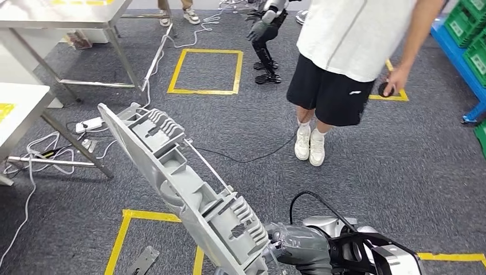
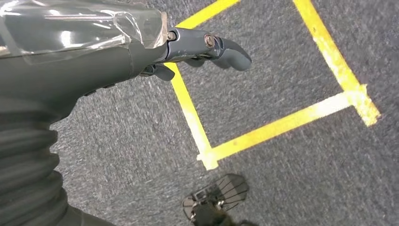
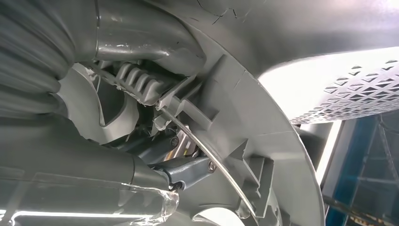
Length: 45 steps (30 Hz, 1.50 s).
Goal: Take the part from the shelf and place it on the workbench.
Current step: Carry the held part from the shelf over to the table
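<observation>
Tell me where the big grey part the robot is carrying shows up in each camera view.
Head view: the grey part slants from centre-left to the bottom edge, held by the right hand.
Left wrist view: not in it.
Right wrist view: the part's ribbed underside crosses the frame.
Shared landmark: the right hand.

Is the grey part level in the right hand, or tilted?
Tilted. In the head view the grey ribbed part slants up and away from the right hand gripping its lower end, its far end raised over the carpet.

head view high, wrist views close, only the left floorward
</observation>
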Tool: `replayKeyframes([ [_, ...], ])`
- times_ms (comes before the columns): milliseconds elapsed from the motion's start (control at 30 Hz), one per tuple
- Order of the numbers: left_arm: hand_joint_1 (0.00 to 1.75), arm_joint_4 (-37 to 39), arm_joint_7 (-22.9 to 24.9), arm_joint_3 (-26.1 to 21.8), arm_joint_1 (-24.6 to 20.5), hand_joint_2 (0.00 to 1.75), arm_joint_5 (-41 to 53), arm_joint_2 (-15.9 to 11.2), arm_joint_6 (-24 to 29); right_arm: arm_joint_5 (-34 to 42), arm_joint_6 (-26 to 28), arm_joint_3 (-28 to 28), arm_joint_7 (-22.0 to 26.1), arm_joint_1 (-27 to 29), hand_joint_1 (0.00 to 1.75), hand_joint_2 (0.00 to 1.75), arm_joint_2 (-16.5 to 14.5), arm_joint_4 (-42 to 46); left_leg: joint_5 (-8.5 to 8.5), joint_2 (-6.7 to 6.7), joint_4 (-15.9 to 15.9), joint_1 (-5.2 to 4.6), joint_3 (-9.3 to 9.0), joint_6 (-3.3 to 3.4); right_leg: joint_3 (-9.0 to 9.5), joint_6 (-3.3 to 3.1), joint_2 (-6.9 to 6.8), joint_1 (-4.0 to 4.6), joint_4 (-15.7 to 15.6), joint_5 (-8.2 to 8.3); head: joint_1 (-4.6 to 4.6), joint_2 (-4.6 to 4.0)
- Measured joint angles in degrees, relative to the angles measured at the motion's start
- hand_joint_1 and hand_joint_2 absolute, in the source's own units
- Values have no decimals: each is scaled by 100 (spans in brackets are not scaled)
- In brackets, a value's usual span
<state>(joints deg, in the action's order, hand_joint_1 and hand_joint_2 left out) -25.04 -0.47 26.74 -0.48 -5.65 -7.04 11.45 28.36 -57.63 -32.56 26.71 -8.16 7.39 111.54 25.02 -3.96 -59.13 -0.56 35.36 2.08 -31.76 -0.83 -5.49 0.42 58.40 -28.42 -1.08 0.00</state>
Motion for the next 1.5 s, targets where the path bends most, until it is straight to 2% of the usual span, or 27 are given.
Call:
replayKeyframes([
  [67,0,3,12,-1,-39,175,55,-5,-61,33,-8,10,-43,27,175,175,-1,3,-8,93,63,-27,-15,35,15,38,-110,6,-22,-19,-3,0],
  [100,0,5,20,-1,-48,175,83,7,-99,57,-10,16,-78,39,175,175,-1,8,-39,162,130,-16,-55,48,20,56,-95,3,-7,-39,-1,0],
  [167,0,11,37,1,-102,175,139,46,-178,129,-16,32,-150,67,175,175,8,21,-121,311,275,25,-151,84,-107,65,158,-16,281,-175,11,0],
  [233,0,36,47,0,-177,175,183,97,-251,229,-19,42,-231,107,175,175,28,26,-155,468,321,48,-173,108,-477,48,453,-62,993,-427,28,0],
  [300,0,86,46,-1,-209,175,203,132,-294,311,-19,42,-307,149,175,175,49,24,-151,631,317,54,-172,104,-811,89,521,-99,1544,-562,33,0],
  [333,0,117,40,-1,-208,175,204,146,-300,337,-19,41,-338,167,175,175,58,24,-145,715,309,62,-173,94,-845,149,529,-124,1530,-502,33,0],
  [367,0,144,34,-1,-204,175,203,156,-297,351,-19,41,-356,177,175,175,64,23,-134,798,292,76,-175,76,-755,227,544,-154,1273,-355,34,0],
  [433,0,189,16,-2,-202,175,202,168,-288,371,-19,41,-376,186,175,175,71,22,-87,959,217,93,-154,5,-424,364,708,-223,501,3,43,0],
  [500,0,225,2,-4,-197,175,201,168,-279,374,-18,41,-381,199,175,175,74,25,-42,1064,134,95,-97,-77,-242,336,849,-242,100,174,44,0],
  [567,0,263,-5,-5,-178,175,200,162,-272,373,-17,39,-389,210,175,175,74,29,-34,1134,113,112,-51,-132,-233,231,802,-219,82,191,42,0],
  [600,0,279,-8,-5,-164,175,197,164,-267,374,-16,39,-391,209,175,175,69,30,-24,1103,94,123,-39,-154,-226,193,757,-219,74,197,43,0],
  [667,0,301,-21,-12,-153,175,172,168,-227,384,-14,40,-390,219,175,175,50,32,130,833,-166,126,73,-199,-195,115,646,-220,58,191,24,0],
  [733,0,305,-49,-50,-154,175,103,172,-111,385,-10,44,-381,240,175,175,35,32,485,519,-893,127,430,-231,-171,52,513,-181,57,162,2,0],
  [800,0,307,-80,-133,-125,175,3,173,56,346,-10,48,-374,247,175,175,27,31,735,440,-1615,136,819,-241,-162,20,372,-140,58,140,0,0],
  [833,0,308,-95,-187,-99,175,-41,172,126,318,-10,48,-377,242,175,175,19,30,706,433,-1692,136,876,-234,-157,8,308,-126,58,130,0,0],
  [867,0,311,-106,-244,-71,175,-75,167,179,295,-10,48,-379,232,175,175,8,30,574,422,-1541,134,813,-218,-148,-2,247,-114,58,119,0,0],
  [900,0,314,-116,-301,-49,175,-96,162,213,285,-11,47,-381,217,175,175,-3,30,368,376,-1159,127,622,-188,-132,-8,189,-103,57,106,-1,0],
  [967,0,320,-132,-399,-28,175,-115,150,249,293,-13,41,-383,173,175,175,-15,30,64,143,-332,77,194,-106,-99,2,82,-70,54,77,5,0],
  [1033,0,326,-151,-481,-15,175,-127,145,266,312,-16,32,-381,133,175,175,-21,26,-2,9,0,17,34,-42,-83,42,-8,-50,49,52,9,0],
  [1100,0,339,-163,-540,30,175,-136,135,287,320,-19,21,-373,102,175,175,-38,20,-30,118,48,11,22,8,-71,99,-82,-53,30,37,7,0],
  [1167,0,348,-174,-597,87,175,-137,135,317,323,-23,9,-338,72,175,175,-47,9,-90,249,161,41,-48,57,-115,132,78,-65,151,-36,14,0],
  [1200,0,349,-182,-628,101,175,-133,140,332,322,-27,5,-303,64,175,175,-44,1,-121,323,212,61,-85,76,-222,127,231,-73,374,-135,25,0],
  [1267,0,349,-198,-687,105,175,-120,148,362,307,-35,1,-221,61,175,175,-37,-20,-134,478,228,65,-95,93,-597,94,471,-89,1111,-409,44,0],
  [1333,0,349,-207,-740,127,175,-111,149,379,280,-39,-7,-176,61,175,175,-26,-50,-130,651,225,63,-97,92,-890,129,509,-94,1597,-520,52,0],
  [1367,0,349,-208,-760,143,175,-109,149,382,271,-41,-11,-167,58,175,175,-21,-62,-128,740,219,64,-99,88,-883,179,518,-101,1519,-441,52,0],
  [1433,0,349,-209,-792,164,175,-95,151,396,245,-44,-18,-152,40,175,175,-13,-72,-112,919,188,71,-99,61,-578,294,623,-141,785,-96,54,0],
  [1500,0,344,-198,-832,175,175,-49,151,432,192,-33,-24,-119,20,175,175,-11,-72,-81,1063,135,65,-69,7,-286,296,792,-157,164,158,52,0],
])
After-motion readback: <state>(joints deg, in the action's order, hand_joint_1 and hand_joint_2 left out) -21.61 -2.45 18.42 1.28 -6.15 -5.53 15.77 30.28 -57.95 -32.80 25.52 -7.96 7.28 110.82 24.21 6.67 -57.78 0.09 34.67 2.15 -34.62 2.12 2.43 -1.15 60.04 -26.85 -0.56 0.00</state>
